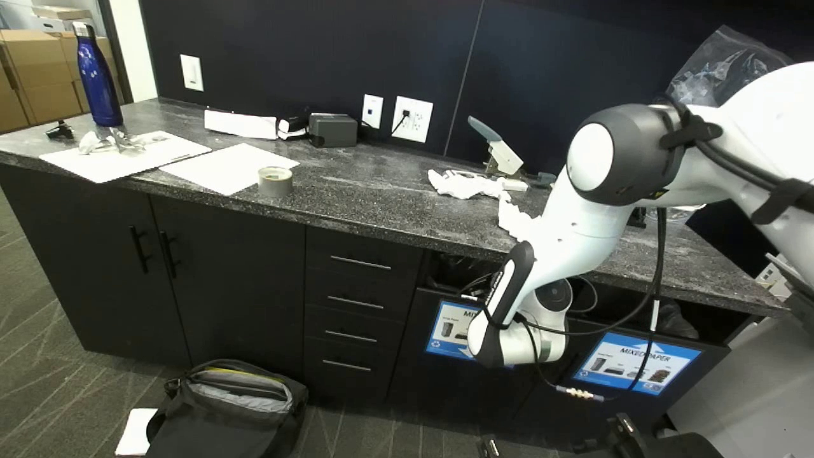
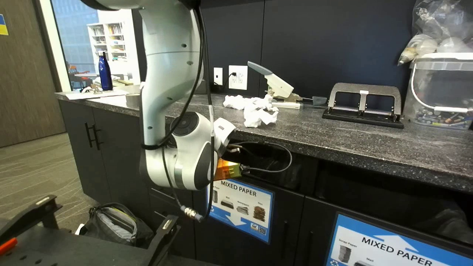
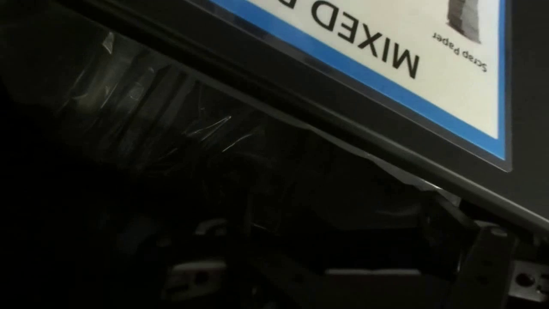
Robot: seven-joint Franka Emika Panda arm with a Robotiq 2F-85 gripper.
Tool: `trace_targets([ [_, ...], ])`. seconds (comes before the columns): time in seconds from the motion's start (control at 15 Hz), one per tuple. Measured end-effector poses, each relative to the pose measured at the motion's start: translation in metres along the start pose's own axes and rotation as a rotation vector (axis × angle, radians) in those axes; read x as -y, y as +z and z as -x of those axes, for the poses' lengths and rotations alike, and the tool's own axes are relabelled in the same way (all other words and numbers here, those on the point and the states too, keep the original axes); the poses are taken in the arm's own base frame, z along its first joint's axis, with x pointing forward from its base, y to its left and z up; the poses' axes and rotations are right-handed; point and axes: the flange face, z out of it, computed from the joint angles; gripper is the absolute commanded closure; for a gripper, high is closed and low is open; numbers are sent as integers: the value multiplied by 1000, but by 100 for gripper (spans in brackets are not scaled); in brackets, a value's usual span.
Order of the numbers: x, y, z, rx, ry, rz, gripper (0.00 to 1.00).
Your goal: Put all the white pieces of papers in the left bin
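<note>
Crumpled white pieces of paper lie on the dark speckled counter: one [image 1: 467, 184] near the stapler, another [image 1: 518, 222] closer to the front edge, partly behind the arm. In an exterior view the papers [image 2: 260, 114] look bunched together. Below them, the left bin [image 2: 288, 207] bears a blue-framed MIXED PAPER sign. My gripper [image 3: 336, 210] is at the bin's dark top opening, its fingers spread wide in the wrist view. Nothing shows between them, though the picture there is very dark. Clear liner plastic [image 3: 206, 128] lines the opening. Both exterior views hide the fingertips.
The counter's front edge [image 2: 332, 144] overhangs the opening. A stapler [image 2: 279, 87], a hole punch [image 2: 364, 107] and a clear bucket [image 2: 439, 92] stand on the counter. Flat white sheets [image 1: 229, 166] and a tape roll [image 1: 275, 182] lie farther along. The twin bin [image 1: 636, 359] adjoins.
</note>
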Motion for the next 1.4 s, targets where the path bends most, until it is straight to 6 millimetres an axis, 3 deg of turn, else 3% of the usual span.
trace_targets([
  [0.4,-3,-60,-24,253,-9,-74,0],
  [0.67,-19,-98,-52,413,-29,-119,0],
  [0.87,-42,-122,-91,515,-36,-140,0],
  [1.2,-86,-165,-175,612,-86,-148,0],
  [1.4,-105,-174,-220,599,-94,-126,0],
])
